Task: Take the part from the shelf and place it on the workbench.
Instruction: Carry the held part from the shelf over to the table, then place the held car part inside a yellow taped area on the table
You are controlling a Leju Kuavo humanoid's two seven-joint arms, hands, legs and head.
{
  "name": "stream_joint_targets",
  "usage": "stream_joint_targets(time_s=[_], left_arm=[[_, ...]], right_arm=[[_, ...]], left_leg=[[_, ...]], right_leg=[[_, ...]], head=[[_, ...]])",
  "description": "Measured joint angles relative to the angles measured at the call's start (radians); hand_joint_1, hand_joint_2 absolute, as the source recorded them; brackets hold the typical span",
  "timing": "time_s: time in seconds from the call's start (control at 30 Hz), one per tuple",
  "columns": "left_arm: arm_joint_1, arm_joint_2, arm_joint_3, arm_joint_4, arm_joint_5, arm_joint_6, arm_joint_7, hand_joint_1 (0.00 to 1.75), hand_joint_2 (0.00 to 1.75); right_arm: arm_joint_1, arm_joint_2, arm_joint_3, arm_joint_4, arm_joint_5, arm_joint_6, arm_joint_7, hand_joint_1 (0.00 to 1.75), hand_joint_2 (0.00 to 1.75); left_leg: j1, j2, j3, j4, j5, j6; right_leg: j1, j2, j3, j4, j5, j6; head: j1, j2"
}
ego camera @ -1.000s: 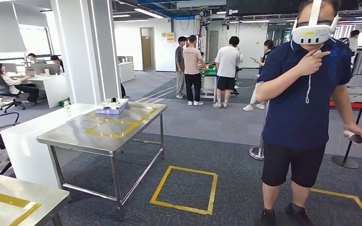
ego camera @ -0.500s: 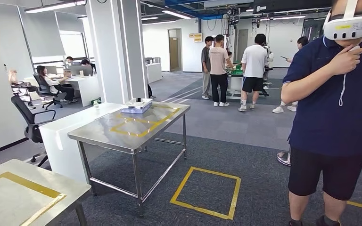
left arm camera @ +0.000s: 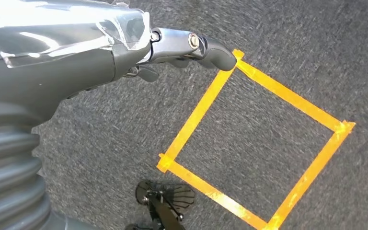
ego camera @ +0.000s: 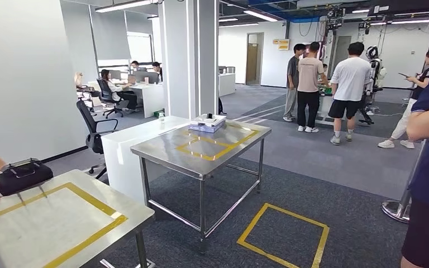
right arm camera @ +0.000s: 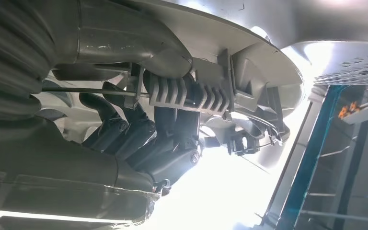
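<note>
Now right hand (right arm camera: 139,139) fingers wrapped under grey ribbed part (right arm camera: 206,86): rigid plastic, probably light, wide; rib grip looks sound. Left hand (left arm camera: 139,52) hangs empty, fingers loosely curled.

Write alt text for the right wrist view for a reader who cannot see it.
The robot's right hand grips a large grey plastic part, its dark fingers curled around a ribbed section on the underside. Bright glare washes out the space beyond, and a blue-framed shelf stands at one side.
</note>
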Motion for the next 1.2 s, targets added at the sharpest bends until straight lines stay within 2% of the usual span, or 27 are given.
stream_joint_targets(time_s=[0.03,0.07,0.1,0.13,0.2,0.23,0.3,0.33,0.37,0.43,0.5,0.53,0.57,0.6,0.67,0.73,0.8,0.83,0.87,0.93,0.97,1.0,1.03,1.07,1.13,1.17,1.2], left_arm=[[-0.003,0.0,0.003,0.003,-0.006,0.0,-0.003,0.0,1.75],[-0.005,0.0,0.007,0.006,-0.01,0.001,-0.006,0.0,1.75],[-0.007,0.0,0.01,0.008,-0.013,0.001,-0.007,0.0,1.75],[-0.008,0.0,0.013,0.01,-0.017,0.001,-0.009,0.0,1.75],[-0.009,0.001,0.018,0.012,-0.021,0.001,-0.011,0.0,1.75],[-0.009,0.001,0.022,0.012,-0.021,0.001,-0.012,0.0,1.75],[-0.009,0.001,0.031,0.012,-0.022,0.001,-0.012,0.0,1.75],[-0.008,0.001,0.035,0.012,-0.022,0.001,-0.012,0.0,1.75],[-0.01,0.002,0.038,0.012,-0.022,0.001,-0.013,0.0,1.75],[-0.015,0.002,0.039,0.013,-0.022,0.001,-0.013,0.0,1.75],[-0.019,0.002,0.039,0.015,-0.022,0.001,-0.013,0.0,1.75],[-0.019,0.002,0.039,0.016,-0.022,0.001,-0.013,0.0,1.75],[-0.019,0.002,0.039,0.017,-0.022,0.001,-0.013,0.0,1.75],[-0.018,0.002,0.04,0.017,-0.022,0.001,-0.013,0.0,1.75],[-0.019,0.004,0.042,0.017,-0.022,0.001,-0.014,0.0,1.75],[-0.021,0.006,0.043,0.016,-0.022,0.002,-0.015,0.0,1.75],[-0.02,0.006,0.046,0.016,-0.022,0.002,-0.015,0.0,1.75],[-0.019,0.005,0.048,0.016,-0.021,0.002,-0.016,0.0,1.75],[-0.019,0.003,0.05,0.016,-0.021,0.002,-0.016,0.0,1.75],[-0.023,0.0,0.051,0.017,-0.021,0.002,-0.017,0.0,1.75],[-0.025,0.0,0.05,0.018,-0.022,0.001,-0.017,0.0,1.75],[-0.027,0.0,0.05,0.019,-0.022,0.001,-0.017,0.0,1.75],[-0.027,0.0,0.049,0.019,-0.022,0.001,-0.017,0.0,1.75],[-0.027,0.0,0.05,0.02,-0.022,0.001,-0.017,0.0,1.75],[-0.026,0.0,0.05,0.021,-0.022,0.001,-0.017,0.0,1.75],[-0.025,0.0,0.05,0.021,-0.022,0.0,-0.017,0.0,1.75],[-0.025,0.0,0.051,0.021,-0.022,-0.001,-0.017,0.0,1.75]], right_arm=[[0.0,0.0,0.002,0.0,0.0,0.0,0.001,1.68,1.75],[0.0,0.0,0.003,0.0,0.0,0.0,0.002,1.68,1.75],[-0.001,0.0,0.005,0.0,0.0,0.0,0.003,1.68,1.75],[-0.001,0.0,0.006,0.0,0.0,0.0,0.004,1.68,1.75],[-0.002,0.0,0.007,0.001,-0.002,0.0,0.005,1.68,1.75],[-0.003,0.0,0.009,0.001,-0.003,0.0,0.005,1.68,1.75],[-0.005,0.002,0.012,0.002,-0.004,-0.001,0.004,1.68,1.75],[-0.007,0.003,0.013,0.002,-0.004,-0.001,0.005,1.68,1.75],[-0.008,0.003,0.013,0.002,-0.004,-0.001,0.005,1.68,1.75],[-0.009,0.004,0.013,0.002,-0.004,-0.001,0.006,1.68,1.75],[-0.009,0.005,0.014,0.002,-0.005,-0.001,0.005,1.68,1.75],[-0.009,0.005,0.015,0.002,-0.004,-0.001,0.005,1.68,1.75],[-0.009,0.005,0.015,0.002,-0.004,-0.001,0.006,1.68,1.75],[-0.009,0.005,0.016,0.002,-0.004,-0.001,0.006,1.68,1.75],[-0.01,0.006,0.016,0.002,-0.004,-0.001,0.006,1.68,1.75],[-0.012,0.006,0.016,0.002,-0.005,-0.001,0.005,1.68,1.75],[-0.013,0.008,0.016,0.001,-0.004,-0.001,0.005,1.68,1.75],[-0.013,0.009,0.016,0.001,-0.004,-0.001,0.005,1.68,1.75],[-0.014,0.009,0.016,0.001,-0.005,-0.001,0.005,1.68,1.75],[-0.013,0.008,0.015,0.002,-0.005,-0.002,0.005,1.68,1.75],[-0.012,0.007,0.015,0.002,-0.005,-0.002,0.004,1.68,1.75],[-0.012,0.006,0.015,0.002,-0.005,-0.002,0.005,1.68,1.75],[-0.011,0.006,0.015,0.003,-0.005,-0.002,0.005,1.68,1.75],[-0.011,0.006,0.015,0.003,-0.005,-0.002,0.005,1.68,1.75],[-0.011,0.005,0.015,0.003,-0.005,-0.002,0.005,1.68,1.75],[-0.011,0.004,0.016,0.003,-0.005,-0.002,0.006,1.68,1.75],[-0.012,0.004,0.016,0.003,-0.006,-0.002,0.005,1.68,1.75]], left_leg=[[0.0,-0.018,0.001,0.001,-0.001,-0.001],[0.001,-0.034,0.004,0.002,-0.003,-0.004],[0.002,-0.05,0.006,0.004,-0.005,-0.008],[0.002,-0.065,0.006,0.008,-0.009,-0.013],[0.001,-0.088,-0.001,0.017,-0.015,-0.023],[0.001,-0.096,-0.006,0.019,-0.016,-0.027],[0.004,-0.105,-0.014,0.02,-0.018,-0.032],[0.004,-0.086,-0.021,0.032,-0.026,-0.035],[0.003,-0.057,-0.034,0.059,-0.041,-0.039],[0.002,0.015,-0.094,0.175,-0.097,-0.045],[0.005,0.041,-0.164,0.3,-0.138,-0.047],[0.006,0.044,-0.177,0.318,-0.135,-0.046],[0.006,0.047,-0.166,0.293,-0.112,-0.043],[0.003,0.055,-0.134,0.231,-0.077,-0.038],[-0.008,0.098,-0.06,0.091,-0.026,-0.02],[-0.02,0.124,-0.03,0.033,-0.017,-0.008],[-0.02,0.103,-0.023,0.022,-0.013,-0.001],[-0.017,0.09,-0.014,0.01,-0.007,0.002],[-0.013,0.076,-0.004,-0.002,0.001,0.006],[-0.005,0.048,0.007,-0.016,0.011,0.009],[-0.003,0.033,0.006,-0.015,0.011,0.01],[-0.002,0.017,0.006,-0.015,0.011,0.009],[-0.001,0.0,0.006,-0.014,0.01,0.008],[0.0,-0.017,0.007,-0.012,0.008,0.005],[0.004,-0.049,0.008,-0.003,0.001,-0.005],[0.005,-0.063,0.005,0.003,-0.003,-0.012],[0.005,-0.074,0.001,0.009,-0.007,-0.018]], right_leg=[[-0.001,0.003,-0.01,0.003,0.009,0.007],[-0.003,0.006,0.001,-0.036,0.036,0.016],[-0.007,0.017,0.029,-0.108,0.074,0.027],[-0.009,0.036,0.057,-0.178,0.107,0.032],[-0.011,0.063,0.093,-0.263,0.145,0.025],[-0.009,0.064,0.095,-0.268,0.147,0.015],[-0.008,0.045,0.099,-0.272,0.147,0.002],[-0.008,0.034,0.102,-0.273,0.145,-0.005],[-0.008,0.024,0.105,-0.274,0.143,-0.011],[-0.004,0.0,0.11,-0.275,0.137,-0.022],[0.003,-0.028,0.112,-0.275,0.133,-0.027],[0.006,-0.041,0.113,-0.275,0.131,-0.029],[0.009,-0.054,0.115,-0.275,0.129,-0.03],[0.012,-0.066,0.118,-0.275,0.126,-0.031],[0.018,-0.087,0.126,-0.275,0.121,-0.029],[0.018,-0.107,0.13,-0.277,0.116,-0.023],[0.017,-0.126,0.135,-0.282,0.113,-0.013],[0.017,-0.116,0.136,-0.279,0.109,-0.01],[0.017,-0.091,0.13,-0.26,0.1,-0.008],[0.012,-0.024,0.083,-0.161,0.059,-0.007],[0.009,-0.006,0.046,-0.091,0.034,-0.007],[0.007,0.001,0.013,-0.035,0.018,-0.004],[0.004,0.002,-0.006,-0.009,0.017,0.003],[0.002,0.004,-0.004,-0.026,0.034,0.012],[-0.007,0.023,0.052,-0.16,0.101,0.032],[-0.01,0.042,0.08,-0.224,0.129,0.036],[-0.011,0.059,0.099,-0.264,0.145,0.033]], head=[[0.0,0.0],[0.001,0.0],[0.001,0.0],[0.002,0.0],[0.002,0.0],[0.002,0.0],[0.0,0.0],[-0.002,0.0],[-0.003,0.0],[-0.006,0.0],[-0.006,0.0],[-0.006,0.0],[-0.006,0.0],[-0.006,0.0],[-0.005,0.0],[-0.004,0.0],[-0.006,0.0],[-0.006,0.0],[-0.006,0.0],[-0.003,0.0],[-0.002,0.0],[-0.001,0.0],[0.0,0.0],[0.0,0.0],[0.001,0.0],[0.001,0.0],[0.001,0.0]])
